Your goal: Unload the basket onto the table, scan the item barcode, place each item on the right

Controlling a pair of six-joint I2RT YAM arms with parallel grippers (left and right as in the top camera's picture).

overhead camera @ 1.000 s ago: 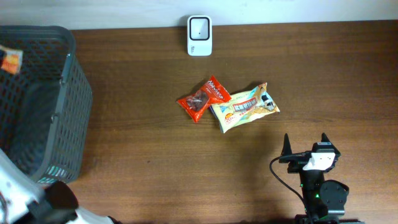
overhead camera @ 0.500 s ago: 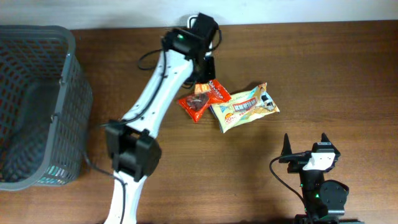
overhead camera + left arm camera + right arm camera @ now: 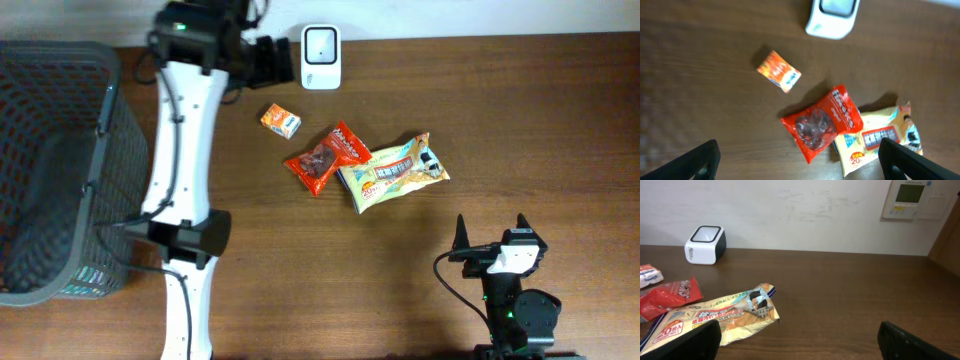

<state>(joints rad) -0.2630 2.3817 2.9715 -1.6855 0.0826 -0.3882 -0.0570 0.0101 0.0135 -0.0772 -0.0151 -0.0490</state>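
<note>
A small orange box [image 3: 281, 121] lies loose on the wooden table, below and left of the white barcode scanner [image 3: 320, 45] at the back edge. My left gripper [image 3: 272, 62] hovers just left of the scanner, open and empty. In the left wrist view the box [image 3: 779, 71] lies far ahead of the wide-apart fingers [image 3: 700, 161], and the scanner [image 3: 833, 17] sits at the top. My right gripper [image 3: 491, 228] rests open at the front right, holding nothing. In the right wrist view the scanner [image 3: 705, 244] stands far off at the left.
A red snack packet [image 3: 325, 160] and a yellow snack packet [image 3: 395, 172] overlap at mid-table, right of the box. A dark mesh basket [image 3: 105, 150] fills the left side. The left arm [image 3: 185, 150] stretches from the front edge to the back.
The left arm swung from the basket to the scanner, then shifted left. Its gripper opened, and the orange box now lies on the table. The right arm stayed still.
</note>
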